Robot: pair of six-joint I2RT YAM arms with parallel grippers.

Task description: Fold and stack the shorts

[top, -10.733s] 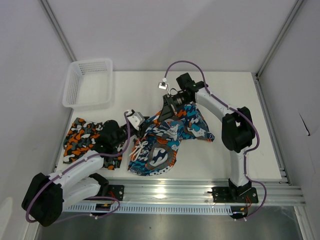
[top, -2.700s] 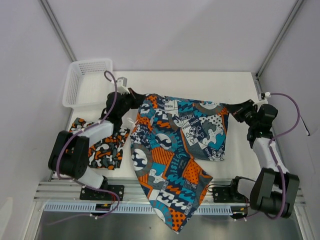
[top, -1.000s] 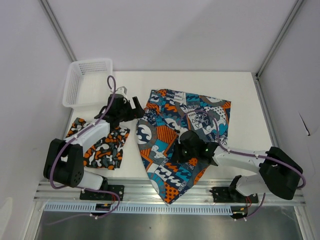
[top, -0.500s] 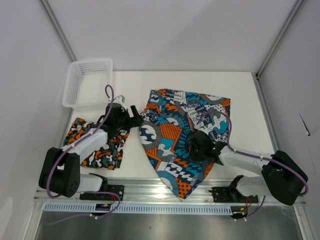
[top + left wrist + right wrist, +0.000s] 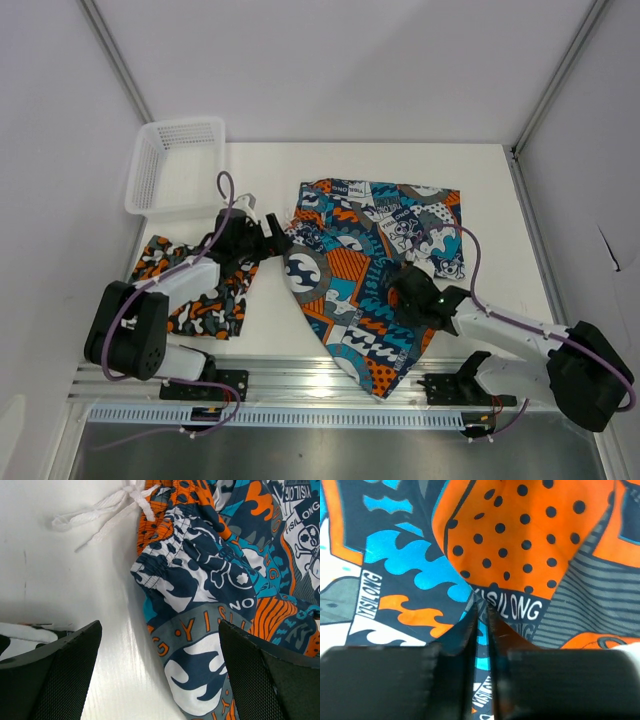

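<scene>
The teal-blue, orange and white graphic shorts point(image 5: 365, 255) lie spread over the middle of the table, one leg reaching the near edge. My right gripper point(image 5: 402, 292) sits on that leg. In the right wrist view it point(image 5: 481, 611) is shut on a thin fold of the printed fabric point(image 5: 520, 535). The camouflage shorts point(image 5: 195, 290) lie folded at the left, partly under my left arm. My left gripper point(image 5: 272, 236) stands open just left of the graphic shorts' waistband. In the left wrist view it point(image 5: 160, 680) is low over the waistband point(image 5: 200, 580) and holds nothing.
A white mesh basket point(image 5: 175, 165) stands at the back left corner. The shorts' white drawstring point(image 5: 100, 510) trails on the bare table beyond my left gripper. The table's near edge and the metal rail point(image 5: 330, 385) run under the hanging leg tip.
My right gripper has shifted right with the pinched fabric, and the shorts' lower leg has swung right with it. My left gripper has opened and come down lower.
</scene>
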